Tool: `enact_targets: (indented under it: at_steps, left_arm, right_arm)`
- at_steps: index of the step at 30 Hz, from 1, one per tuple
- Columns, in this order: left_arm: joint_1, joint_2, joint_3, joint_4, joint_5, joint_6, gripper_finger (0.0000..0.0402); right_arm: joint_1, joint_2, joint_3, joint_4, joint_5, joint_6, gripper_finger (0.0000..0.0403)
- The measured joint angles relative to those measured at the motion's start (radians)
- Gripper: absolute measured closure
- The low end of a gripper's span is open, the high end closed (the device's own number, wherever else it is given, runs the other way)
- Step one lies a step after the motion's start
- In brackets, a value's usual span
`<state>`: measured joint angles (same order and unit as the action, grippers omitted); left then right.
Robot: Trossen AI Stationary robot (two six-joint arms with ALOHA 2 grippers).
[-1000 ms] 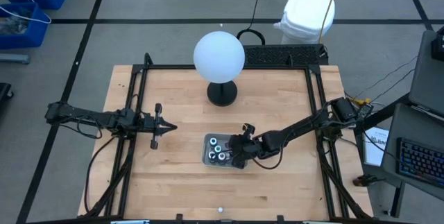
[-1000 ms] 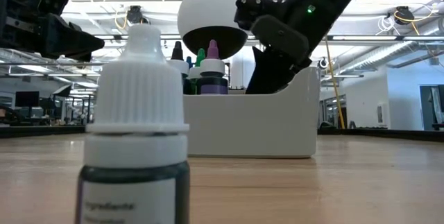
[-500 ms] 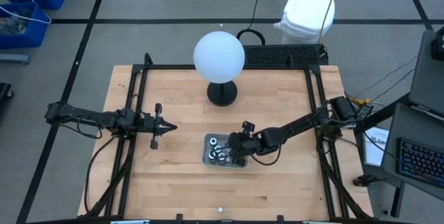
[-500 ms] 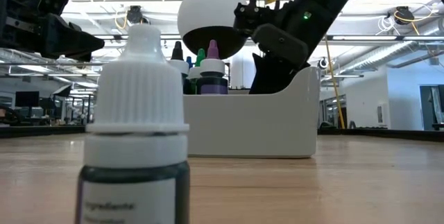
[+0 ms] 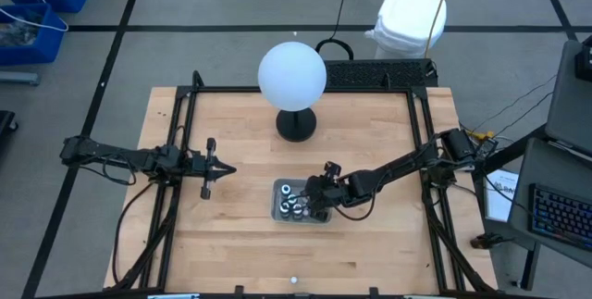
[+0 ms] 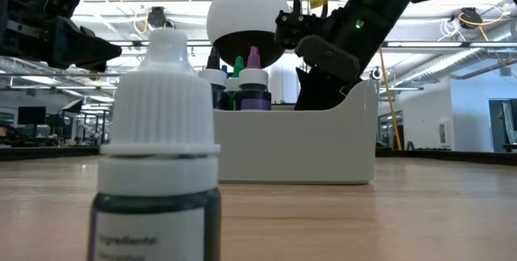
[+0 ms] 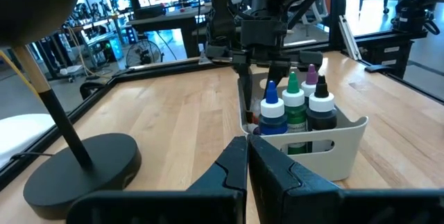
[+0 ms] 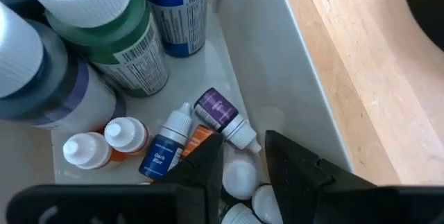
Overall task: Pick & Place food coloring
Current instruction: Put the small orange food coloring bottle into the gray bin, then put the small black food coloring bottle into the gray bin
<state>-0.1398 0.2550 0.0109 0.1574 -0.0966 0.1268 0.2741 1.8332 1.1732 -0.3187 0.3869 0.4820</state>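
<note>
Right gripper (image 8: 243,161) is down inside the grey tray (image 5: 277,208), fingers slightly apart over the small food coloring bottles (image 8: 220,111), though I can't tell if they're gripping one. Left gripper (image 5: 227,170) hangs closed and empty over the table (image 5: 231,243).

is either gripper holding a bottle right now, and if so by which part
Nothing is held. The right gripper is down in the tray with its fingers apart above small white bottle caps. The left gripper waits shut and empty, off to the side.
</note>
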Motion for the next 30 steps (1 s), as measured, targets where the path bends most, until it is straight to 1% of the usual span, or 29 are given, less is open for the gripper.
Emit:
enact_targets:
  at_steps: [7, 10, 13, 16, 19, 21, 23, 26, 28, 30]
  left_arm:
    - [0.000, 0.000, 0.000, -0.001, 0.000, 0.000, 0.0380]
    - [0.000, 0.000, 0.000, -0.006, 0.000, 0.000, 0.0380]
    - [0.000, 0.000, 0.000, -0.005, 0.000, 0.000, 0.0380]
    - [0.000, 0.000, 0.000, -0.005, 0.000, 0.000, 0.0380]
    - [0.000, 0.000, 0.000, -0.005, 0.000, -0.003, 0.0380]
    - [0.000, 0.000, 0.000, -0.003, 0.002, -0.001, 0.0380]
    - [0.000, 0.000, 0.000, -0.003, 0.010, -0.001, 0.0380]
    - [0.000, 0.000, 0.000, 0.001, 0.017, 0.000, 0.0380]
    - [0.000, 0.000, 0.000, 0.002, 0.017, 0.000, 0.0380]
    - [0.000, 0.000, 0.000, 0.003, 0.018, 0.005, 0.0380]
  right_arm:
    - [0.000, -0.011, -0.001, -0.003, -0.002, -0.017, 0.0306]
    - [0.000, -0.045, 0.007, -0.008, -0.002, -0.033, 0.0308]
    - [0.014, -0.105, 0.027, -0.001, 0.002, -0.084, 0.0309]
    - [0.050, -0.167, 0.048, 0.021, 0.002, -0.165, 0.0310]
    - [0.113, -0.240, 0.053, 0.080, 0.003, -0.255, 0.0310]
    - [0.162, -0.291, 0.050, 0.085, 0.009, -0.294, 0.0311]
    - [0.210, -0.356, 0.025, 0.085, 0.057, -0.314, 0.0317]
    - [0.261, -0.473, -0.057, 0.126, 0.195, -0.317, 0.0337]
    - [0.270, -0.558, -0.135, 0.140, 0.196, -0.309, 0.0357]
    - [0.267, -0.641, -0.235, 0.171, 0.153, -0.288, 0.0383]
